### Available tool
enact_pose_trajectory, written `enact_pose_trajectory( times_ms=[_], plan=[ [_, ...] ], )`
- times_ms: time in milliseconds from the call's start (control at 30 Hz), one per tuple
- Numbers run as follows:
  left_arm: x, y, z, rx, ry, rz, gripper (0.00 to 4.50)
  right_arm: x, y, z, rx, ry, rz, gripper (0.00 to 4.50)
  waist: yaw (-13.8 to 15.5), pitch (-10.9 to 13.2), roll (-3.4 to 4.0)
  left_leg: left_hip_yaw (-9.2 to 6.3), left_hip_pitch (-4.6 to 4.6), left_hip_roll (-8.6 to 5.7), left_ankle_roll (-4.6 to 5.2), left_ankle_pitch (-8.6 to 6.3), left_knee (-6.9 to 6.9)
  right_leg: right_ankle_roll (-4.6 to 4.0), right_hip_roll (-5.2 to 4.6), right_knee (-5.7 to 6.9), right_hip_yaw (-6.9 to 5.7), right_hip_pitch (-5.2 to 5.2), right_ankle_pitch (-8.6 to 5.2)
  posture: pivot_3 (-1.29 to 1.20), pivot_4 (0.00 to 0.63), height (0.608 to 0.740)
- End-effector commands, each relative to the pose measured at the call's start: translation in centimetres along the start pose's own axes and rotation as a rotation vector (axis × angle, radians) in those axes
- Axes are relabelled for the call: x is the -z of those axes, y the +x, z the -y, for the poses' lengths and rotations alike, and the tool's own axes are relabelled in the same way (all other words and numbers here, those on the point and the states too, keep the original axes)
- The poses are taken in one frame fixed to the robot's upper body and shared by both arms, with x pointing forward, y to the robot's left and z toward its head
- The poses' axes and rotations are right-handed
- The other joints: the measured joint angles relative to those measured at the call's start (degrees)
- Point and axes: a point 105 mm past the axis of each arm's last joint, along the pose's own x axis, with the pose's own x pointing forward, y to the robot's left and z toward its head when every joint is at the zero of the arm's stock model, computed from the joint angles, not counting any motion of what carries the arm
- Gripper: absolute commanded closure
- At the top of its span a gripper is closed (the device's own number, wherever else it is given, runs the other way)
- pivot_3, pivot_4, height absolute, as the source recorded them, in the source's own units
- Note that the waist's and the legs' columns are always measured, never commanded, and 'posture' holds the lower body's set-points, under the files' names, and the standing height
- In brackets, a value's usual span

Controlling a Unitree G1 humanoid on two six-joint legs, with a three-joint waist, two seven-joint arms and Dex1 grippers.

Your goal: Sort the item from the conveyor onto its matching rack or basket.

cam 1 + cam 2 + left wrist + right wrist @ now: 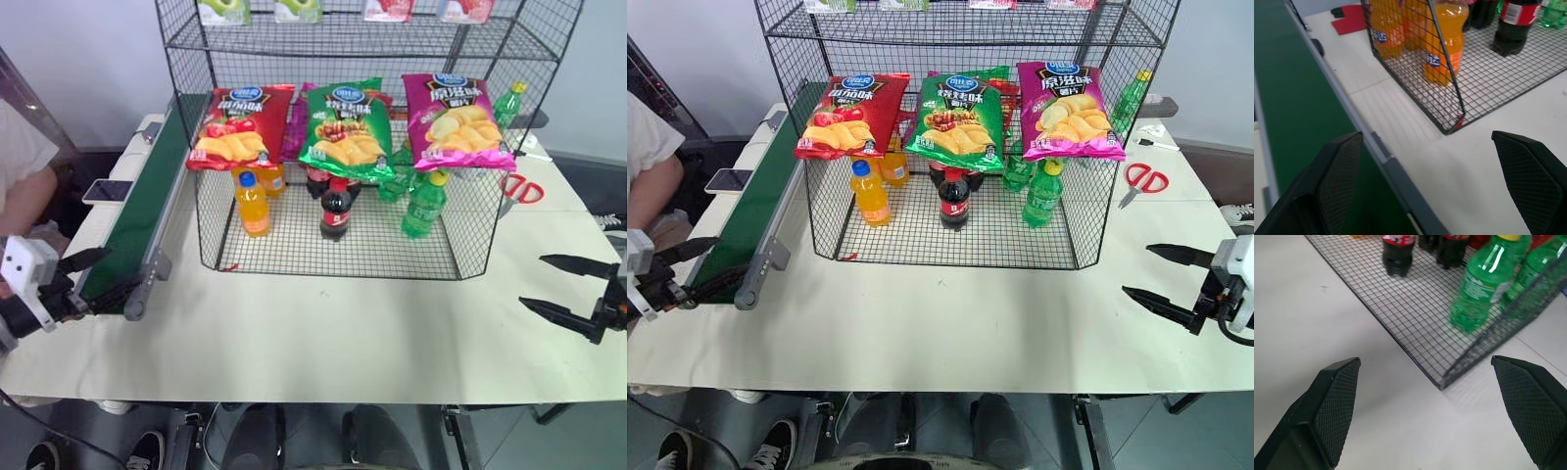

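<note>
On the white table (294, 343) stands the black wire rack (343, 250), landmark for the rest. Left of it runs the green conveyor (137, 211), belt bare. On the rack's middle shelf lies the green crisp bag (343, 127), between red and magenta bags, apparently already sorted. Flanking the rack, left gripper (73, 284) and right gripper (563, 289) hover spread, empty.

This is looking like a robotics test lab staged as a shop: a black wire rack (333, 196) is displaying crisp bags and soft-drink bottles on a white table (294, 333), beside a small conveyor (137, 206).
</note>
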Motion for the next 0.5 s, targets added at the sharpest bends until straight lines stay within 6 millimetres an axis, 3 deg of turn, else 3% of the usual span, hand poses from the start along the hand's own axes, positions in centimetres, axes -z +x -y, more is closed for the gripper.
enact_pose_trajectory(
  times_ms=[33,200,500],
  plan=[
    [-1.7,-0.2,-0.6,-0.007,0.065,0.022,0.02,-1.5,-0.4,0.8,0.031,-0.069,0.011,0.00,0.00,0.00,0.00,0.00,0.00,0.01,0.00,0.00,0.00,0.00,0.00,0.00,0.00,0.00,0.00,0.00,0.150,0.739],
    [-1.8,0.1,-0.7,-0.024,0.081,0.008,0.02,-2.0,0.5,0.5,0.025,-0.081,0.017,0.00,-0.03,-0.01,0.01,0.01,0.01,0.01,0.00,0.00,-0.02,0.00,-0.03,0.00,0.03,-0.01,0.00,0.00,0.150,0.739],
    [-4.3,0.2,-1.0,0.011,0.163,0.131,0.02,-2.2,1.7,-0.2,0.018,-0.088,0.023,0.00,0.06,0.00,0.01,0.02,0.00,0.01,-0.01,0.00,-0.03,-0.01,-0.06,-0.02,0.03,-0.01,0.00,0.00,0.150,0.739]
  ],
)
